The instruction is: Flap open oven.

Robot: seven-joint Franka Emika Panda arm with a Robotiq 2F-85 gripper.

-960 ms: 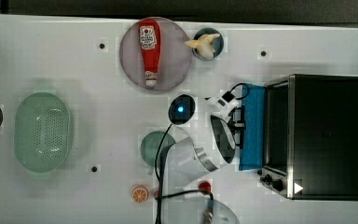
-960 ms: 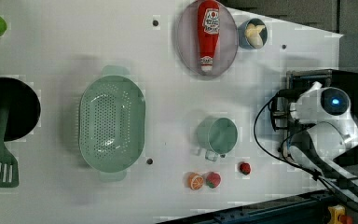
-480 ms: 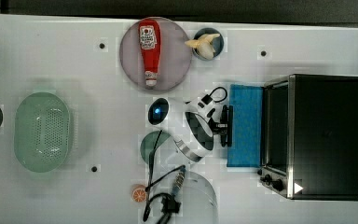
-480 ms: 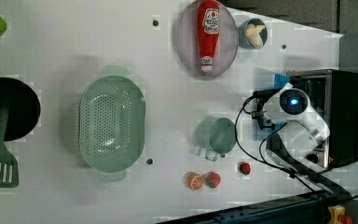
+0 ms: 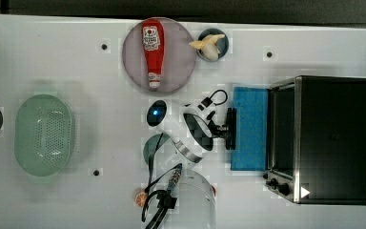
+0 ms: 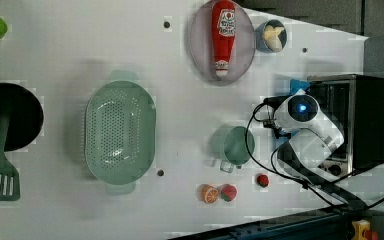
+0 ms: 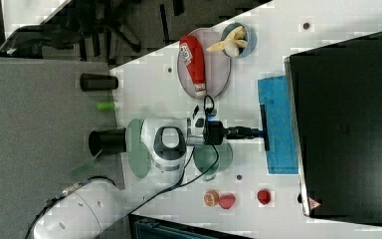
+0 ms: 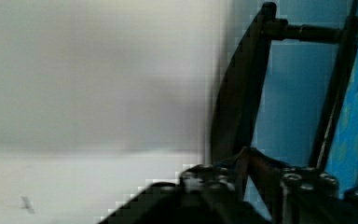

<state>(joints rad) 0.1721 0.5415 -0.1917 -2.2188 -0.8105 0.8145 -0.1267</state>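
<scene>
The oven (image 5: 333, 138) stands at the top view's right, its blue glass door (image 5: 250, 129) dropped flat onto the table in front of it. My gripper (image 5: 226, 129) is at the door's black bar handle (image 5: 230, 143), at the door's free edge, with its fingers closed around the bar. The right view shows the same: gripper (image 7: 258, 133) on the handle (image 7: 264, 119), door (image 7: 281, 129) lying flat before the oven (image 7: 348, 124). In the wrist view the handle (image 8: 242, 93) runs down into the fingers (image 8: 298, 182) beside the blue glass (image 8: 289, 102).
A ketchup bottle (image 5: 153, 50) lies on a purple plate (image 5: 178, 71), with a banana bowl (image 5: 212, 45) beside it. A green colander (image 5: 43, 134) sits at the top view's left. A green cup (image 6: 232, 146) stands close to my arm, with toy fruits (image 6: 210, 194) near the table edge.
The door has swung down from steeply tilted to flat. My gripper moved away from the oven, toward the top view's left, along with the handle.
</scene>
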